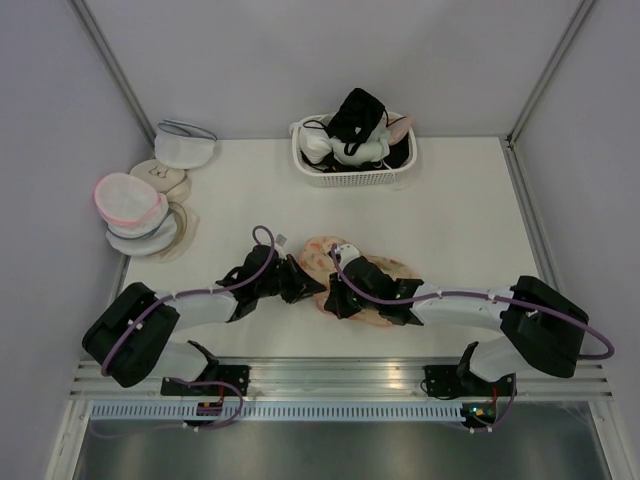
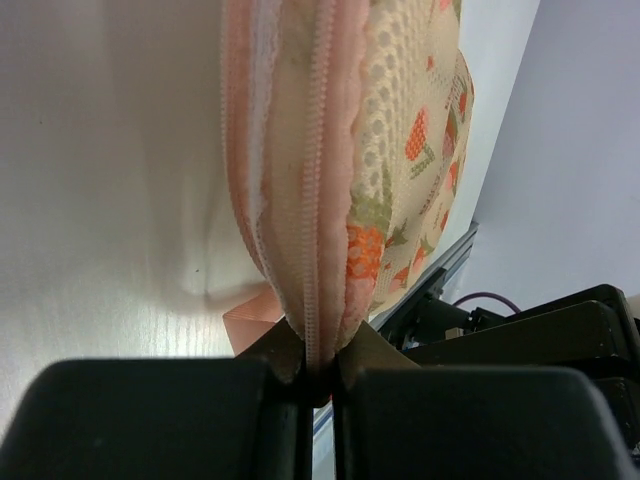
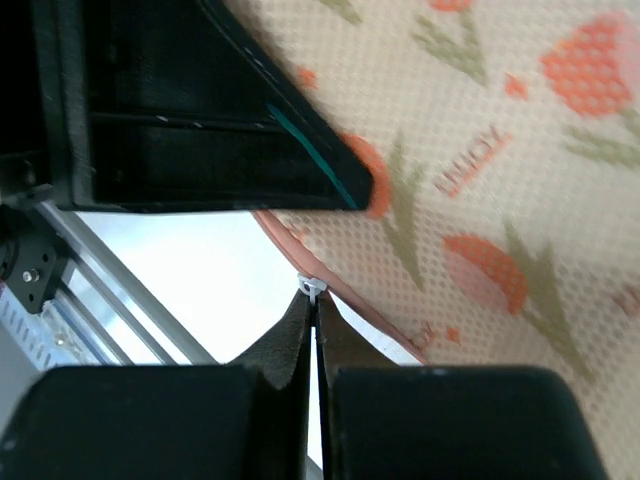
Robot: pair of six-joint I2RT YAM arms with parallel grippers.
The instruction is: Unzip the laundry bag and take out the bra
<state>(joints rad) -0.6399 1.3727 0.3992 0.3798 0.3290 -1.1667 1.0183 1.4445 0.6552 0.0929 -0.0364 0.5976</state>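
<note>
The laundry bag (image 1: 385, 268), cream-peach with an orange flower print, lies on the table between my two arms. My left gripper (image 1: 308, 287) is shut on the bag's peach zip edge (image 2: 318, 250) at its left end; the zip there looks closed. My right gripper (image 1: 338, 297) is shut on the small white zip pull (image 3: 312, 286) at the bag's near edge; the floral fabric (image 3: 480, 180) fills that view. The whitish bra is hidden; I cannot see inside the bag.
A white basket (image 1: 352, 178) at the back holds a black bra (image 1: 357, 115) and pale garments. Round white mesh bags (image 1: 130, 200) with pink and grey rims are stacked at the left. The table's metal front rail (image 1: 330, 370) runs below the bag.
</note>
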